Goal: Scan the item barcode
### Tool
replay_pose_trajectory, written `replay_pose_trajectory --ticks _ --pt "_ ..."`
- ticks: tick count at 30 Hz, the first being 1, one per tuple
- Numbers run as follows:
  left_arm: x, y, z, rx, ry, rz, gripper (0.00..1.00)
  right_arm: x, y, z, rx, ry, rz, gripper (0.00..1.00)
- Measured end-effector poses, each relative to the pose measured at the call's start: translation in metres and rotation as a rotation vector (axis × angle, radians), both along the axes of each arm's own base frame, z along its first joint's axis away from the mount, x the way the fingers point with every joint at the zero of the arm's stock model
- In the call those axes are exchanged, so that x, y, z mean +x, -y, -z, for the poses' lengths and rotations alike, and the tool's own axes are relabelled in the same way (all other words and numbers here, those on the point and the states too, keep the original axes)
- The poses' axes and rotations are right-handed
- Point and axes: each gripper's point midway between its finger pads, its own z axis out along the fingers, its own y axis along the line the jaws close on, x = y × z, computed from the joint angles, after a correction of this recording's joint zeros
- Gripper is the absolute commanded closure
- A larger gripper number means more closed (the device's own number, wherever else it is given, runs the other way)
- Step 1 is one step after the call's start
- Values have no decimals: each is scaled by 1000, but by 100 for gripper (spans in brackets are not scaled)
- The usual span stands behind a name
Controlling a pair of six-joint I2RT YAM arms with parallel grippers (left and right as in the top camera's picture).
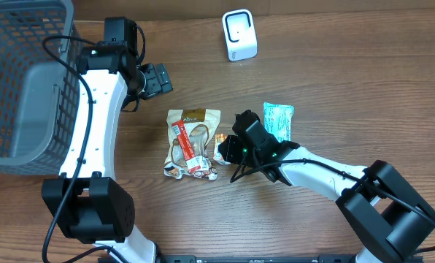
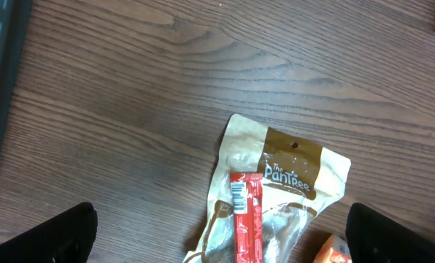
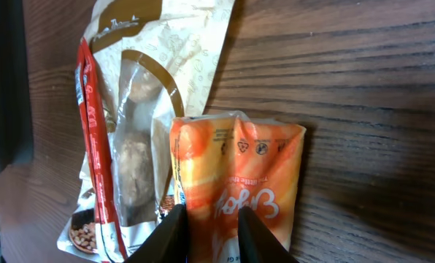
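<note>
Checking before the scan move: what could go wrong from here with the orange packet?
1. The right gripper straddles only one end of the orange packet; whether it grips is unclear, so a lift may slip or droop.
2. The packet lies against, seemingly over, the beige pouch; the pouch could get dragged along.
3. No barcode shows on the packet's upper face, so it may need turning at the scanner.

On the counter (image 1: 334, 73), the basket (image 1: 13, 80) stands far left and the scanner (image 1: 239, 35) at the back. The pouch (image 1: 192, 139) lies mid-counter, a packet (image 1: 222, 146) overlapping its right edge, a sachet (image 1: 278, 119) farther right.
</note>
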Motion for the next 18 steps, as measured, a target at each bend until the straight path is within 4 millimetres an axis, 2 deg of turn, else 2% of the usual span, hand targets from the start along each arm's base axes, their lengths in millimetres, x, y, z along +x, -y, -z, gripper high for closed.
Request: replay_pose_trajectory --ticks 4,6,7,13,18 --pt "0 0 0 0 0 0 0 -1 1 1 -10 3 -11 84" --pt "0 0 0 0 0 0 0 -1 1 1 -13 10 -19 95" --pt "0 0 0 0 0 0 0 -1 1 0 -15 17 -25 96" --pt "0 0 0 0 0 0 0 -2 -3 -20 41 13 -13 96" --pt "0 0 0 0 0 0 0 -1 -11 -27 97 2 -3 96"
